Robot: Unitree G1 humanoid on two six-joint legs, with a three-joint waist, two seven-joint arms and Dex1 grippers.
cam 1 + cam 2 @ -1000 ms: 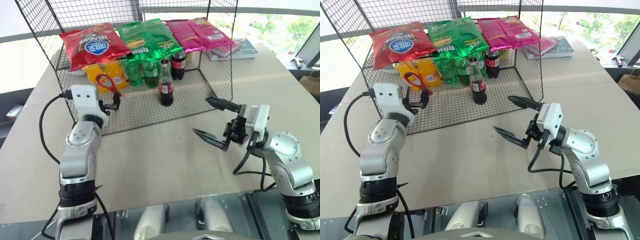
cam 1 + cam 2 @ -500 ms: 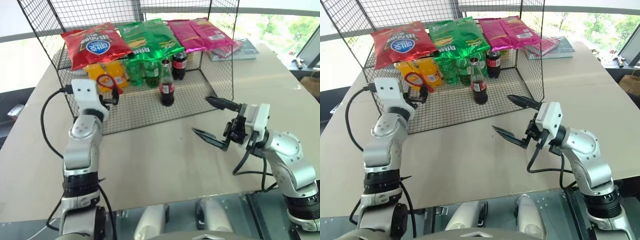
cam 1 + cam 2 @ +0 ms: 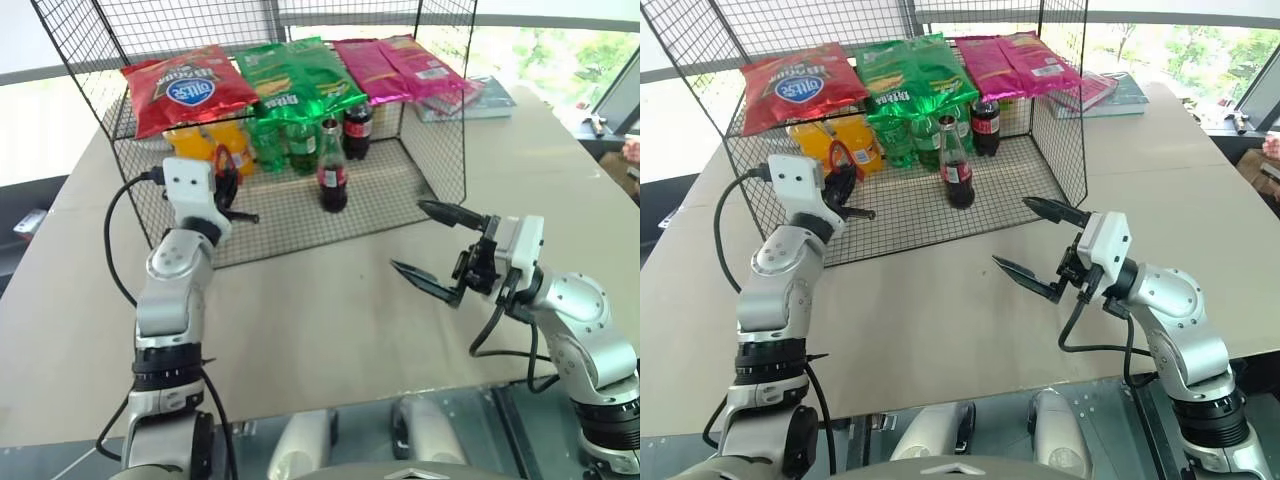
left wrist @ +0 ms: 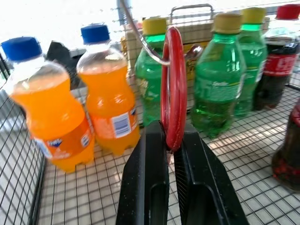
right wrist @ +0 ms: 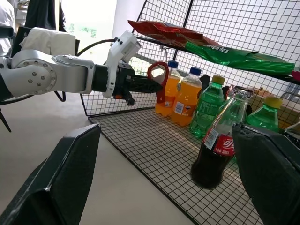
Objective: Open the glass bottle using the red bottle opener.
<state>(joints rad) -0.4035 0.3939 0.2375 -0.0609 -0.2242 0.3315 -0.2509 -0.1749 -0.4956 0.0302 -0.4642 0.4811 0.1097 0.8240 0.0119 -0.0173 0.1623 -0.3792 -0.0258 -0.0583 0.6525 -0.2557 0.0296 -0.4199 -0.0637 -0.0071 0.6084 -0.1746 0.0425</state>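
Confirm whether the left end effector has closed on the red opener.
Yes, the left end effector is shut on the red opener, which hangs from a wire hook.

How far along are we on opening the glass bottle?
Done: the left end effector has shut on the red bottle opener, which hangs from a wire hook in front of the soda bottles. In hand: lifting it off. Left: the glass bottle stands capped and untouched on the rack floor; the right end effector waits open, short of the rack.
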